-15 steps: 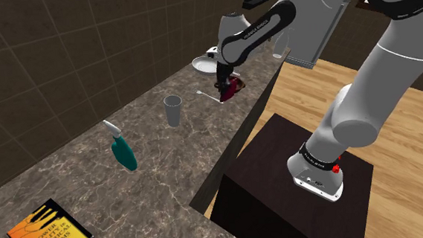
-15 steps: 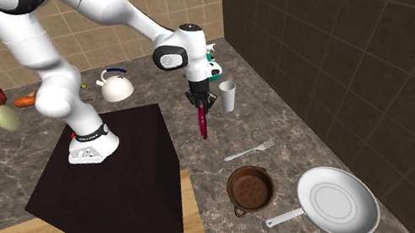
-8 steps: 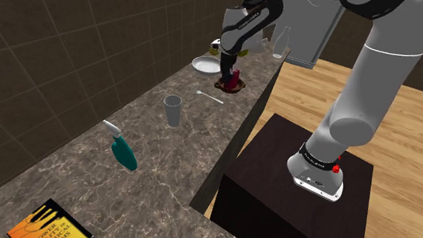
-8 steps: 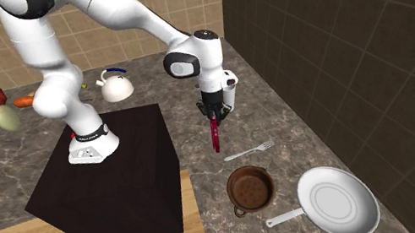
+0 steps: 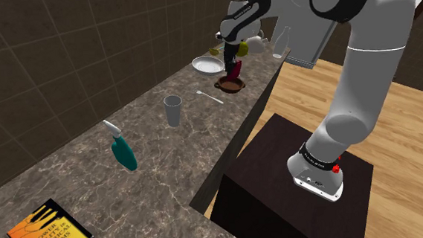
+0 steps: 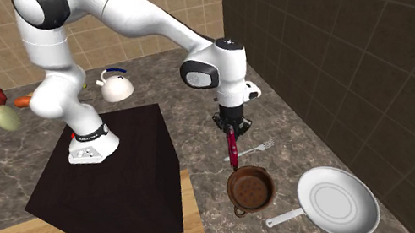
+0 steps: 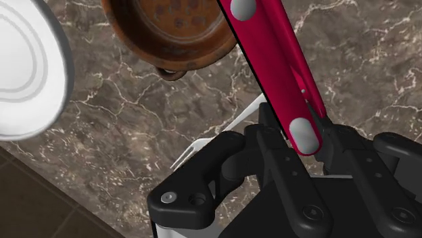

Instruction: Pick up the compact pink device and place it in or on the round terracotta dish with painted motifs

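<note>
along the marble-patterned countertop (image 5: 72,181), starting at the shoulder view's left, an orange book (image 5: 48,231) lies by the near corner. next a teal tool (image 5: 121,150) with a white end lies about mid-width. a grey cup (image 5: 173,110) stands upright closer to the front edge, and a fork (image 5: 210,97) lies just past it. toward the far end a white pan (image 5: 206,63) sits on the wall side. just beside it, nearer the front edge, sits the terracotta dish (image 5: 230,84), a round brown bowl with a small loop handle and darker marks inside. the pink device (image 5: 232,72), a slim magenta bar with pale oval buttons, hangs above that dish, off the countertop, pinched at its upper end by the gripper (image 5: 232,61). in the wrist view the fingers (image 7: 272,150) are clenched on the device's near end, one on each side. the rest of it juts straight out from between them, and its far part crosses over the dish's rim. in the second exterior view the device hangs nearly upright below the gripper, with its lower tip at the rim on the fork's side. whether it touches the rim cannot be told. a clear bottle (image 5: 279,42) stands past the dish near the far corner, and the dark stand (image 5: 280,178) sits off the front edge at the shoulder view's right.
</note>
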Controlling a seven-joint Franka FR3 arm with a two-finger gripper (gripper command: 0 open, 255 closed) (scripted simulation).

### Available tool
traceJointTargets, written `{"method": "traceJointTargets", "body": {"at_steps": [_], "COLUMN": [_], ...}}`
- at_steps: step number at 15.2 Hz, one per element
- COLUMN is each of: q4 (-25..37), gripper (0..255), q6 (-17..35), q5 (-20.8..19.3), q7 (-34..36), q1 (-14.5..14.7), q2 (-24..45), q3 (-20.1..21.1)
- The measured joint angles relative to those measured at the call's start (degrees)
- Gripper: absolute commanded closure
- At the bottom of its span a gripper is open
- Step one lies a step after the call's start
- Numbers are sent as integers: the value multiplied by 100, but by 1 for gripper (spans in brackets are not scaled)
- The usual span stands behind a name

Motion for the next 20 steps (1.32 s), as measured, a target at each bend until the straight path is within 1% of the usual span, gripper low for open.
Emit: {"method": "traceJointTargets", "body": {"at_steps": [5,7,11,20], "q4": [1267,1561,1619,1527], "gripper": [255,255,255,255], "q6": [-468,-567,-412,85], "q5": [238,289,350,465], "q7": [-541,-663,-722,-772], "q1": [-481,-604,-663,-713], "q2": [817,1015,1235,1648], "q3": [-25,-26,6,91]}}
